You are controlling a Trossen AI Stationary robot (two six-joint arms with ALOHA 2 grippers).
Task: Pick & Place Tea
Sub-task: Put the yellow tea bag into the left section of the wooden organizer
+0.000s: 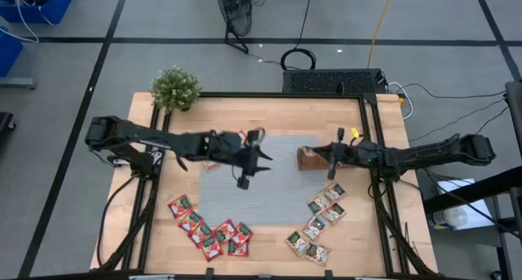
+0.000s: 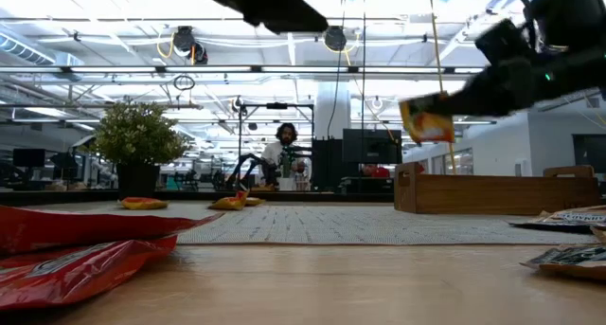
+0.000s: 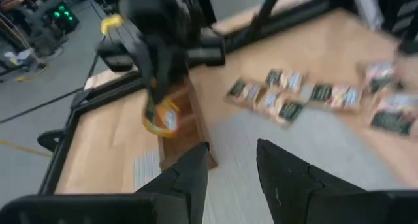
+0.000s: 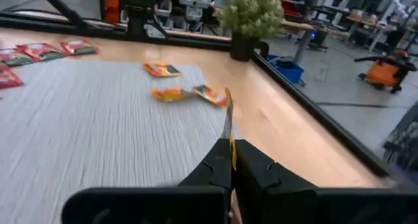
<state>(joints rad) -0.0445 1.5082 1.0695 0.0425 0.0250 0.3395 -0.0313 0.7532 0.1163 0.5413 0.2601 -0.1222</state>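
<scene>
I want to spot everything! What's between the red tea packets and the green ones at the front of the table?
Only bare grey mat and wood lie between the red sachets and the green sachets, seen in the high view.

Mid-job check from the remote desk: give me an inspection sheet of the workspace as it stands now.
Surface: light wooden tabletop with a grey ribbed mat in the middle.
Job's things: red square tea sachets clustered at the front left; pale and dark green sachets at the front right; orange-yellow sachets on the mat's far left side; brown wooden compartment tray at the mat's right edge.
Clutter: small potted green plant at the back left corner.
Grippers: left tool open and empty above the mat; right tool shut on an orange-yellow sachet held above the tray.
Cables: black cable coil on the floor behind the table.
Surroundings: a person far behind the table.
</scene>
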